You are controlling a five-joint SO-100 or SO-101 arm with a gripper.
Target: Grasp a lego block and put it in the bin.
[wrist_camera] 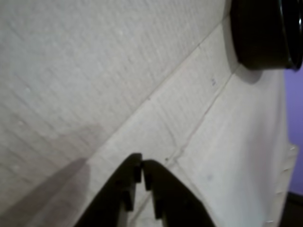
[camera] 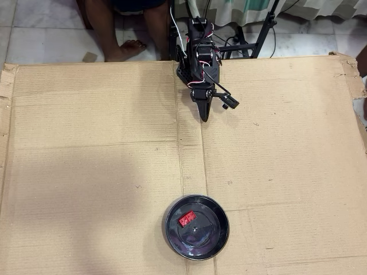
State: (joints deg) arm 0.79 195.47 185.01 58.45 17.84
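Overhead view: the lego block (camera: 187, 219) is seen lying inside the bin (camera: 172, 235), left of its centre, at the near edge of the cardboard sheet (camera: 86, 172). The gripper (camera: 203, 117), well apart at the far side, is pressed together and empty. The placement is judged complete; nothing further appears required.

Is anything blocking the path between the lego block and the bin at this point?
Nothing does: the lego block already lies inside the bin. The gripper is far off over bare cardboard, shut and empty.
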